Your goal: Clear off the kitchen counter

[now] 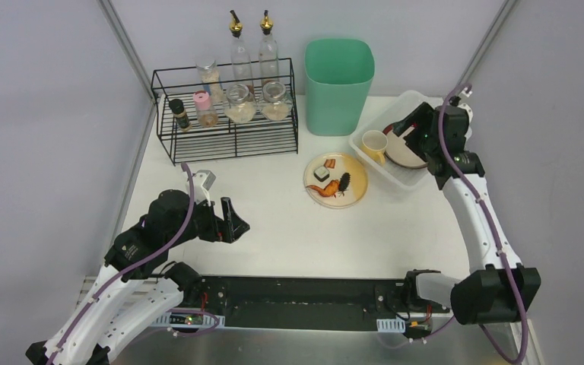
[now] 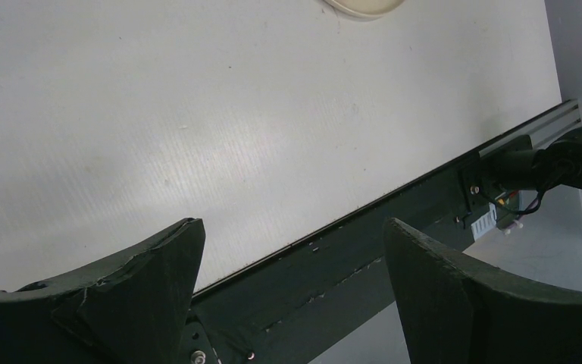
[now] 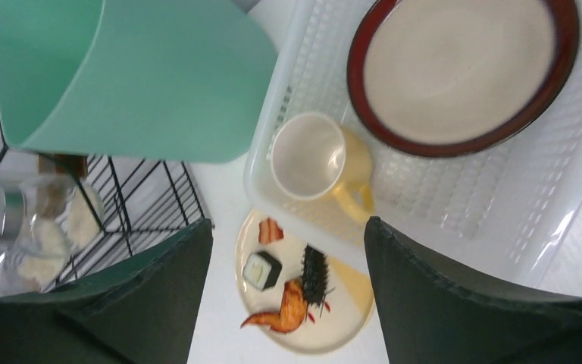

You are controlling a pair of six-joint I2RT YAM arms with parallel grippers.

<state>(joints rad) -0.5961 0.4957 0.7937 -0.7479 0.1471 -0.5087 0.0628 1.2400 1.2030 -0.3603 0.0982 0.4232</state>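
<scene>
The white kitchen counter (image 1: 289, 228) holds a cream plate (image 1: 335, 180) with a sushi roll, a fried piece and other food scraps; the plate also shows in the right wrist view (image 3: 303, 303). A white mesh basket (image 1: 395, 141) at the right back holds a yellow mug (image 1: 375, 144) and a red-rimmed bowl (image 1: 404, 150). My right gripper (image 1: 409, 125) hangs open and empty above the basket. My left gripper (image 1: 232, 220) is open and empty, raised over the counter at the near left. In the left wrist view its fingers (image 2: 151, 273) frame the counter's near edge.
A green bin (image 1: 338, 85) stands at the back centre. A black wire rack (image 1: 228, 114) with jars and two oil bottles stands at the back left. A black rail (image 1: 304, 300) runs along the near edge between the arm bases.
</scene>
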